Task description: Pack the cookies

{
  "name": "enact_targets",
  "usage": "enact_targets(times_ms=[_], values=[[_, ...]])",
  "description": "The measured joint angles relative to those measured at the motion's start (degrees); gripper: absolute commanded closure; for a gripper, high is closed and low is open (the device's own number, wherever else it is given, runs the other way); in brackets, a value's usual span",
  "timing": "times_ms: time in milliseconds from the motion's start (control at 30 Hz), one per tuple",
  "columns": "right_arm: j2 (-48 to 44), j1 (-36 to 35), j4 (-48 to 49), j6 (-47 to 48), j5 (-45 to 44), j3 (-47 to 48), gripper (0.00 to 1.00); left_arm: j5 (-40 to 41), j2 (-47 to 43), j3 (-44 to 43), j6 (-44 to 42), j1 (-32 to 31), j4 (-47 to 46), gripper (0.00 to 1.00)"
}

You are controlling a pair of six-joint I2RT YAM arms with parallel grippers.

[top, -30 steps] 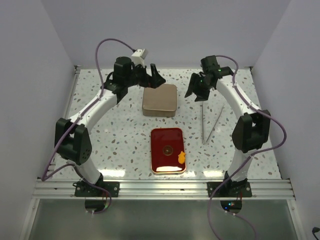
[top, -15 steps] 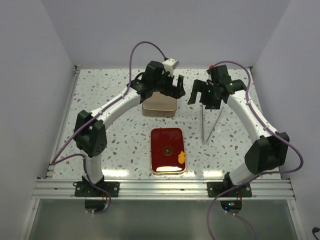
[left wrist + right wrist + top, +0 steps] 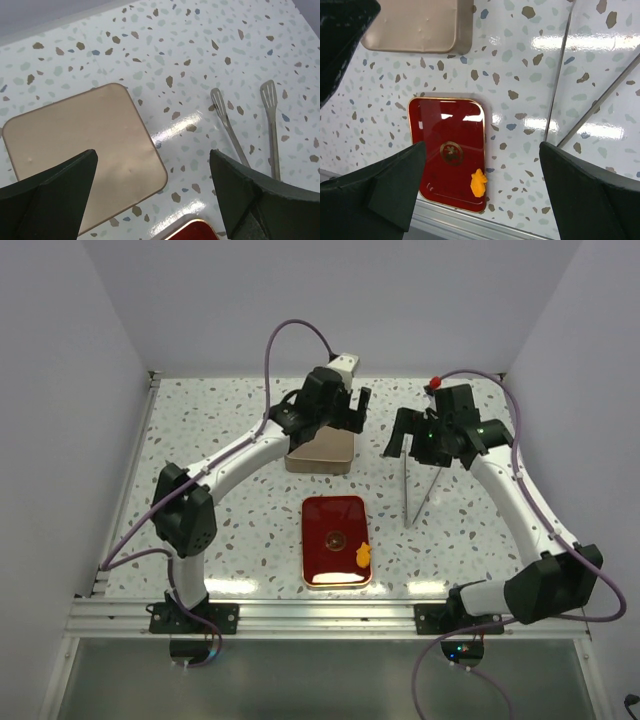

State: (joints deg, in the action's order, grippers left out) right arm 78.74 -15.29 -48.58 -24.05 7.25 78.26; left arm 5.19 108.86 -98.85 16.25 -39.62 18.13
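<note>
Cookie (image 3: 361,556), orange, irregular, lies in tray (image 3: 322,512), at near right corner. Tray sits mid-table, on near side of beige box (image 3: 325,456). Tongs (image 3: 418,492) lie on table (image 3: 230,500) right of tray, apart from it. Over box's far right edge hovers left gripper (image 3: 352,408), jaws wide, nothing between. Above tongs' far ends, right gripper (image 3: 402,437), jaws wide, empty.

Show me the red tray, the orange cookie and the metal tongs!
Red rectangular tray (image 3: 325,518): top view, bare upper part of its floor.
Irregular orange cookie (image 3: 479,183): right wrist view, its middle.
Metal tongs (image 3: 269,95): left wrist view, right slotted tip.
</note>
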Motion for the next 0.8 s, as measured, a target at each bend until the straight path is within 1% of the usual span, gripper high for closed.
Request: enact_targets(times_ms=[67, 200, 300, 367, 600, 800], values=[[-1.49, -0.02, 0.15, -0.33, 0.04, -1.07, 0.01, 3.96, 0.00, 0.35, -0.81, -0.70, -1.92, 0.00], [-4.42, -0.02, 0.33, -0.83, 0.39, -2.45, 0.01, 8.79, 0.13, 0.24, -2.01, -1.33, -4.04, 0.00], [-6.16, -0.02, 0.35, -1.05, 1.40, -2.45, 0.01, 10.84, 2.56, -3.45, -2.71, -1.36, -3.78, 0.00], [-6.93, -0.02, 0.33, -1.40, 2.05, -2.45, 0.01, 11.30, 4.17, -5.29, -3.48, -1.31, -3.93, 0.00], [-7.39, -0.02, 0.63, -3.56, 6.78, -2.78, 0.01, 10.29, 5.66, -5.51, -6.03, -0.94, -3.56, 0.00], [-7.39, -0.04, 1.75, -4.52, 9.05, -3.72, 0.01, 8.09, 5.66, -5.51, -6.34, 1.88, -3.37, 0.00]])
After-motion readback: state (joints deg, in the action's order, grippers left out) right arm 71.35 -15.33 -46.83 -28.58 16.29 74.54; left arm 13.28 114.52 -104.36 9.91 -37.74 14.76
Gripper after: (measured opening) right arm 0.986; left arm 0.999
